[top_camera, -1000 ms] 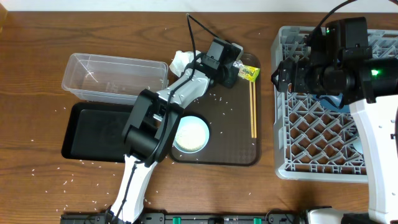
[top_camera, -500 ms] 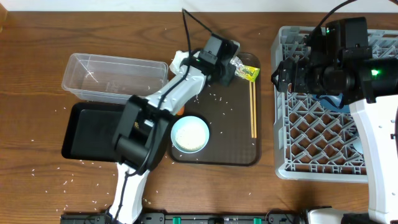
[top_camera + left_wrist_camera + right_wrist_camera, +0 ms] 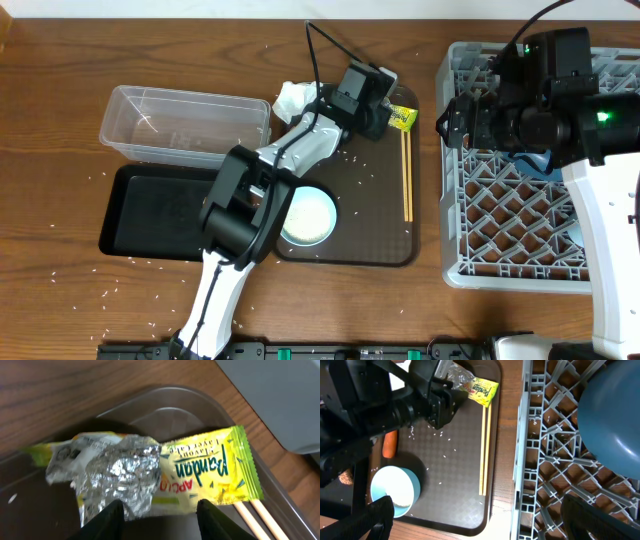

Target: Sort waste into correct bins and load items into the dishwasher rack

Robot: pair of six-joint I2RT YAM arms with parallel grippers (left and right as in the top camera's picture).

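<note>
Wrapper pick-up judged in hand: left gripper (image 3: 159,512), jaws part open, at the wrapper (image 3: 197,470); next, close and bin it; right gripper (image 3: 482,512), jaws wide.

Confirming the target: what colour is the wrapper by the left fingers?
The wrapper is yellow-green with green lettering, silver foil at one end; best in left wrist view.

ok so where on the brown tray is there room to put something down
The brown tray's middle, between the bowl and the chopsticks, is bare apart from scattered rice grains. Its far corner is crowded: wrapper and left claw.
</note>
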